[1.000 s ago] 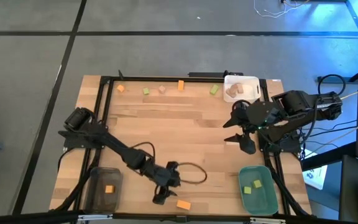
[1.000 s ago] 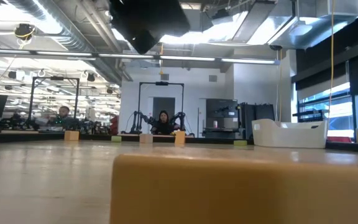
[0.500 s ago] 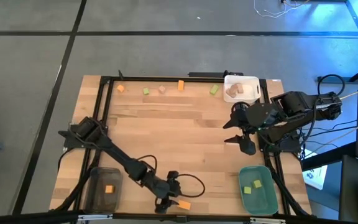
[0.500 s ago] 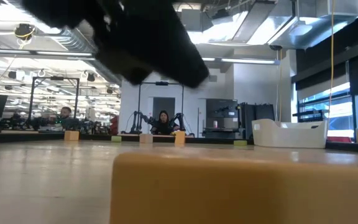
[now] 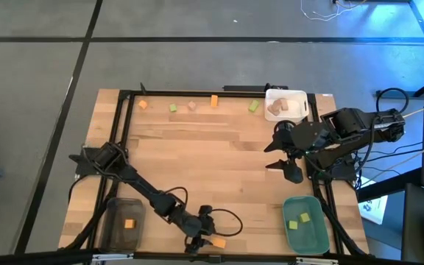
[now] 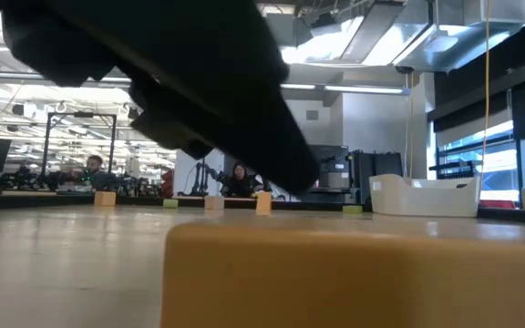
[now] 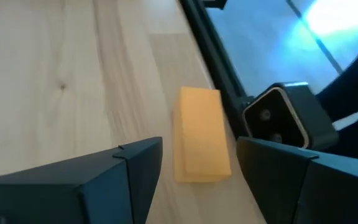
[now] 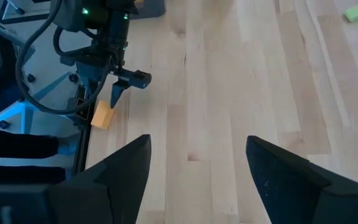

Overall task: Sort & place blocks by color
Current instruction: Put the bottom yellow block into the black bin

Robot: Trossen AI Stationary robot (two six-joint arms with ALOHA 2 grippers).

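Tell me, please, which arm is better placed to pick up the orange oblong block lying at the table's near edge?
The left. Its hand is open right at the orange oblong block, which lies between the spread fingers. The right hand hangs open over the table's far right side, well away from that block.

You won't find any readable text, label, brand, number or sign on the blocks or trays in these views.

Two dark jointed arms [image 5: 135, 181], looping black cables, apparently matte fingers [image 7: 92, 180]
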